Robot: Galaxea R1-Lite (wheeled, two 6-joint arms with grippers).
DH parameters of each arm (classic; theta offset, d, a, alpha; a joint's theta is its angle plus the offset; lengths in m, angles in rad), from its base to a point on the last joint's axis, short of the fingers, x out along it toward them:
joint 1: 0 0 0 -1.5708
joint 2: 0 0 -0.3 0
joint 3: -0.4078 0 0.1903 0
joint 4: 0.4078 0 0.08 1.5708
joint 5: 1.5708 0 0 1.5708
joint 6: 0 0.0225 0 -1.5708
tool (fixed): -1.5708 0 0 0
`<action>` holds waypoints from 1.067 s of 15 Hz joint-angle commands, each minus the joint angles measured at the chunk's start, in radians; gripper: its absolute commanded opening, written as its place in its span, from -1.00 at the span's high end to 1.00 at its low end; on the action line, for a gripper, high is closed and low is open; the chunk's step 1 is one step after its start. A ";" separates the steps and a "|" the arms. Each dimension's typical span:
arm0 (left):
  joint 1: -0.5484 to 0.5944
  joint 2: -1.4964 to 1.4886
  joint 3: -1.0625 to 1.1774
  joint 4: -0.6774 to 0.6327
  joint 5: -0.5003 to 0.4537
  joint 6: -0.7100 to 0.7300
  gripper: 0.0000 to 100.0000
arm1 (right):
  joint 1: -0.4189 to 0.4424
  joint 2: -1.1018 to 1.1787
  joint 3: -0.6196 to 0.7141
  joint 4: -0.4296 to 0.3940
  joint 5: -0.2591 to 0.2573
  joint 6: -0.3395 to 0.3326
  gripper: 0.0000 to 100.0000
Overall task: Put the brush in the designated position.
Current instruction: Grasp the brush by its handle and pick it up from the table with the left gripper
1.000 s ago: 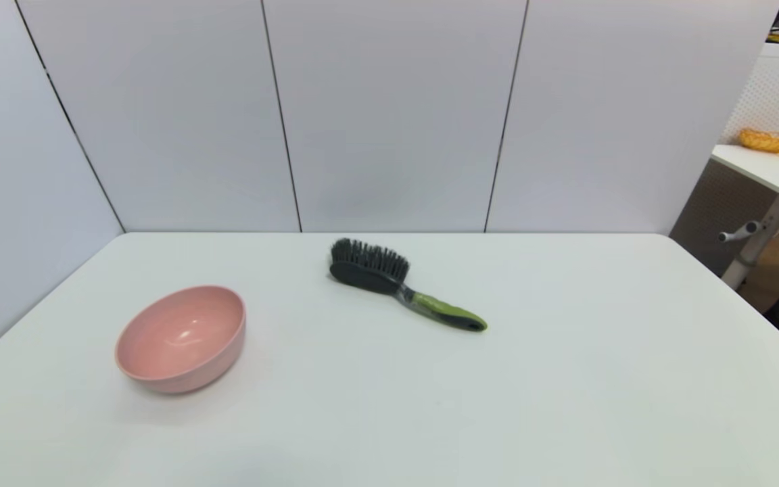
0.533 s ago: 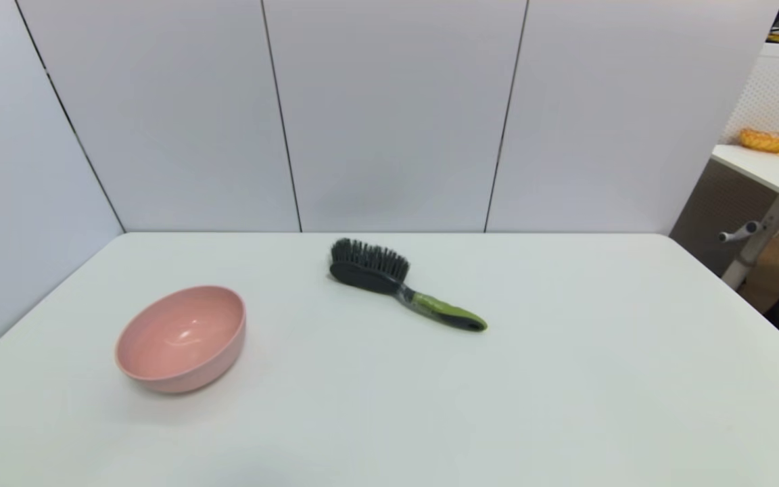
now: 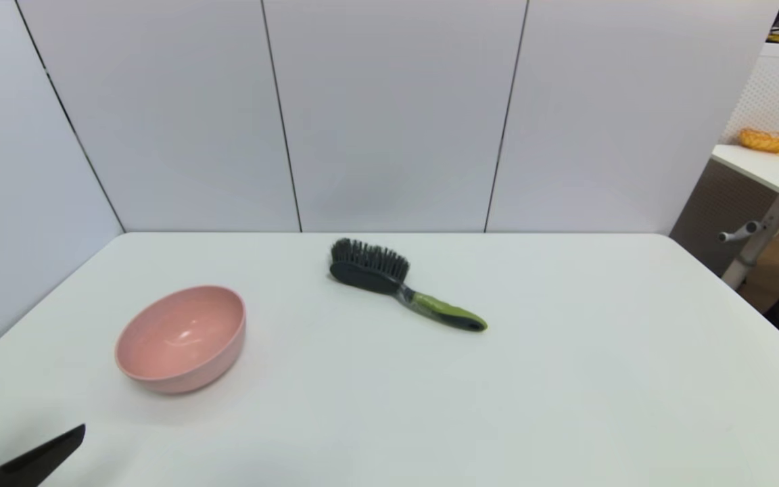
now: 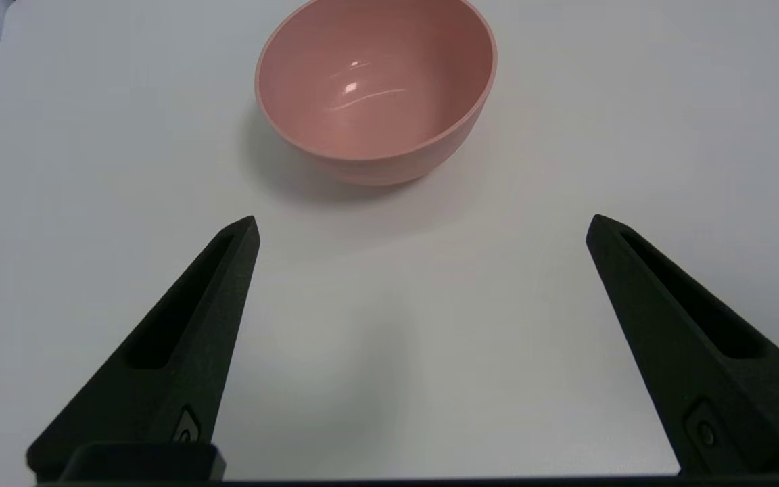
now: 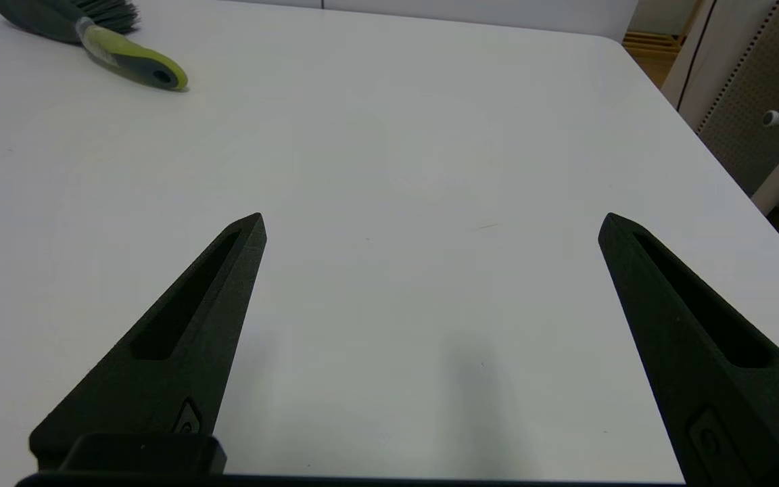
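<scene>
Head view: brush [image 3: 399,284] lies untouched at frame center on the white table [image 3: 565,392].
L gripper [image 3: 21,423] pokes in at lower-left corner, fingers spread wide, nothing held, near the pink bowl [image 3: 182,338] at mid-left. R gripper [image 5: 430,223] seen only in its wrist view, also spread wide w/ nothing between; brush [image 5: 85,40] sits upper left there, well apart.

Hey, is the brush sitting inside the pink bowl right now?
No, the brush lies on the white table, apart from the empty bowl.
</scene>
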 commanded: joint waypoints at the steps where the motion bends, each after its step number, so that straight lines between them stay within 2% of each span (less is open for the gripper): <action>1: -0.177 0.448 -0.297 0.022 -0.018 0.048 -1.00 | 0.000 0.001 0.002 0.000 0.000 -0.001 -1.00; 6: -0.370 0.758 -0.565 0.030 -0.018 0.015 -1.00 | 0.000 0.001 0.002 -0.001 0.000 -0.001 -1.00; 13: -0.462 0.965 -0.691 0.032 -0.024 0.007 -1.00 | 0.000 0.001 0.002 0.000 0.000 -0.001 -1.00; 16: -0.490 1.086 -0.823 0.035 -0.024 0.004 -1.00 | 0.000 0.001 0.002 0.000 0.000 -0.001 -1.00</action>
